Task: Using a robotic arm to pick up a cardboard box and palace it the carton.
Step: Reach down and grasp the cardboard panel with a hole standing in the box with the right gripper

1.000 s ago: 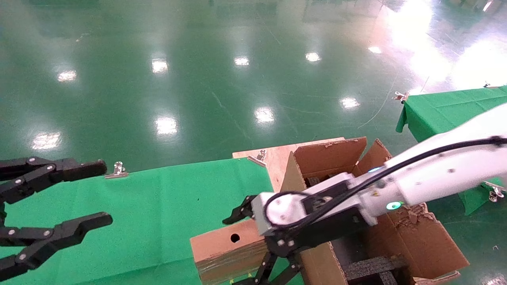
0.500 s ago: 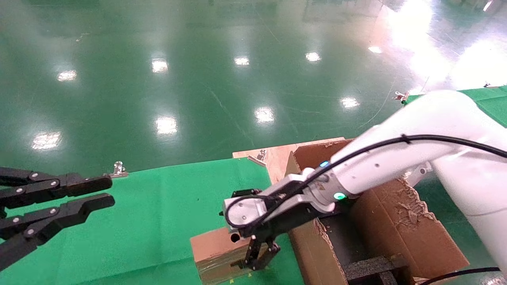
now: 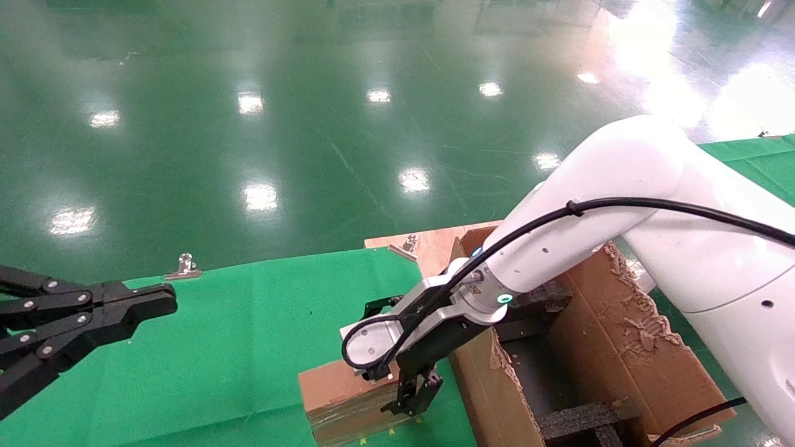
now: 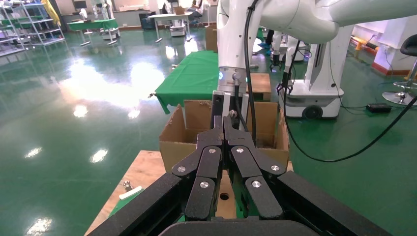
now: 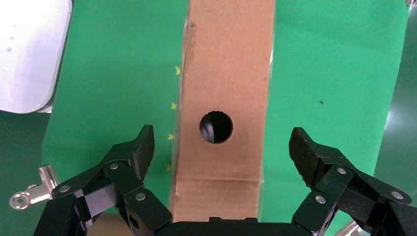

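The small brown taped cardboard box lies on the green cloth near the table's front edge, just left of the carton. In the right wrist view the box shows its round hole. My right gripper, on the white robotic arm, is open and straddles the box's end from above, one finger on each side, apart from the box. The large torn carton with black foam inserts stands to the right. My left gripper is shut and empty, held above the cloth at the far left.
A green cloth covers the table. Metal clips hold its far edge. A bare wooden board lies behind the carton. A second green-covered table stands at the right rear. Glossy green floor lies beyond.
My right arm has swung left from over the carton and lowered its open gripper around the box's end. My left gripper has closed from wide open to shut.
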{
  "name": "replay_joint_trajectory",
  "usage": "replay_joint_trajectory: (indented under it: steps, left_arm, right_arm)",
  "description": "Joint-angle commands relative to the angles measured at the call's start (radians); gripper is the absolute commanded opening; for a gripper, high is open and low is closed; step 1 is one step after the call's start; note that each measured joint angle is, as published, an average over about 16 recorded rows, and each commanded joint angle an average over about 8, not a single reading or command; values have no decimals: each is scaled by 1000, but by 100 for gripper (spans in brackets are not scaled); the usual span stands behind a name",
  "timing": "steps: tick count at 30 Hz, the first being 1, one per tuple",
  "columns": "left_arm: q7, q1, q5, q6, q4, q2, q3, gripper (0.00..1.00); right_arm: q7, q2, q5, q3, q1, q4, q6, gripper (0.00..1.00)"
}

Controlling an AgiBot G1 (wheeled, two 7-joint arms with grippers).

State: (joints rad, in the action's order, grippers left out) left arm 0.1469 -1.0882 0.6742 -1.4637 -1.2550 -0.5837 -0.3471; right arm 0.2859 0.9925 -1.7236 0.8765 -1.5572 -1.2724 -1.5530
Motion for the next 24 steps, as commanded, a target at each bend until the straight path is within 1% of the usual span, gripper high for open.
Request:
replay_joint_trajectory:
  steps: [1, 2, 3, 4, 24]
  left_arm:
    - [0, 0, 0, 0, 0, 0, 0, 64]
    - [0, 0, 0, 0, 0, 0, 0, 76]
    - [0, 0, 0, 0, 0, 0, 0, 89]
    - [0, 0, 0, 0, 0, 0, 0, 100]
    - [0, 0, 0, 0, 0, 0, 0, 100]
  right_arm:
    - [-2, 2, -1, 6, -5, 1, 2, 15]
    - [-3, 2, 0, 7, -7, 1, 2, 7]
    - [-2, 2, 1, 8, -8, 0, 2, 2]
    - [-2, 2, 2, 9, -9, 0, 2, 0]
    - [-3, 0, 4, 6, -7, -1, 3, 0]
